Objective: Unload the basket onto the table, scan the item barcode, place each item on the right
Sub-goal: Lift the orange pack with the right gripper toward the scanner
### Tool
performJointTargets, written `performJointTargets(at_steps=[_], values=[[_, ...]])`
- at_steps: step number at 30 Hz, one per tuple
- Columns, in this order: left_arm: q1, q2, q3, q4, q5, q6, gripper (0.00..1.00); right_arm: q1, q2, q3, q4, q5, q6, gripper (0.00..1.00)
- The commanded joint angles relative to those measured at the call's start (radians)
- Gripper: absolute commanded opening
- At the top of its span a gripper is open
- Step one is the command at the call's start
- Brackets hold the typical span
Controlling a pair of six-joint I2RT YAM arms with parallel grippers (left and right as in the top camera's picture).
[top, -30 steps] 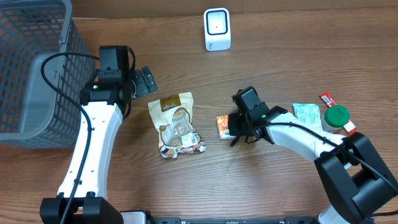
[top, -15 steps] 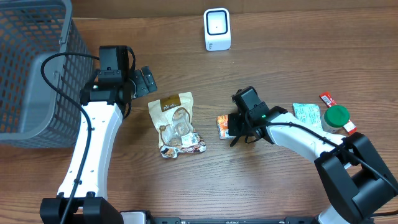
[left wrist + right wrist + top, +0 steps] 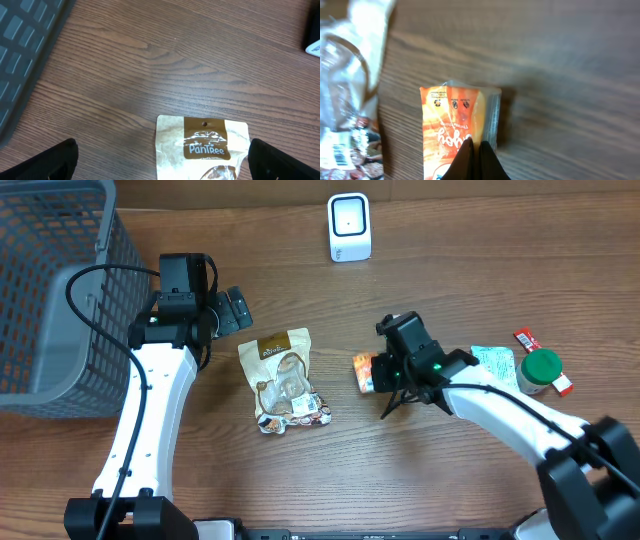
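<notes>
One glossy, flat orange sachet [image 3: 451,127]

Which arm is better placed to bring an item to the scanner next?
Right. The right arm has its jaws shut on the orange packet, so it can likely carry it to the white scanner. The left arm has open jaws near the brown pouch, holding nothing.

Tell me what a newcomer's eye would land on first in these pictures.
First is the right gripper, pinching an orange snack packet just right of the table's middle. Next come the big grey basket at the far left and the white scanner at the back edge. A brown pouch lies in the middle, with the left gripper open near its top end.
</notes>
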Motion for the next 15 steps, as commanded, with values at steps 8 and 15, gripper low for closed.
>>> performJointTargets(at_steps=[8, 15], values=[[0.003, 0.008, 0.010, 0.003, -0.006, -0.006, 1.00, -0.006, -0.106, 0.159, -0.032, 0.163, -0.167, 0.03], [0.003, 0.008, 0.010, 0.003, -0.006, -0.006, 1.00, -0.011, -0.103, 0.549, -0.327, 0.164, -0.165, 0.03]])
